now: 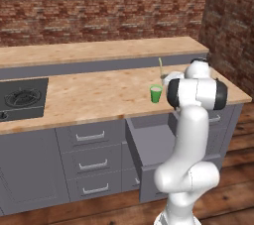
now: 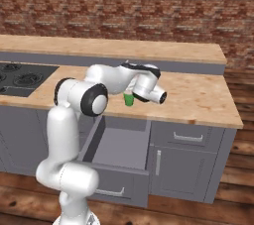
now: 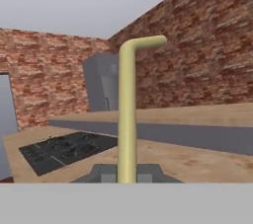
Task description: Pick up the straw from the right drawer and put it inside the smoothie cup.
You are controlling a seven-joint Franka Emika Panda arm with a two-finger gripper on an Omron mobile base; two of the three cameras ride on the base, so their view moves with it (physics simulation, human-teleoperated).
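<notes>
Arm folded forward at counter height; gripper (image 3: 126, 172) closed, fingers (image 3: 103, 172) clamped on the straw (image 3: 127, 114)

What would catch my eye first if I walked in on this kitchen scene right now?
Probably the white robot arm bent over the wooden counter, its tool shut on a pale yellowish straw with a bent tip. Next, the small bright green smoothie cup near the counter's front edge, beside the arm's wrist. Below it, the wide grey right drawer stands pulled open.
</notes>
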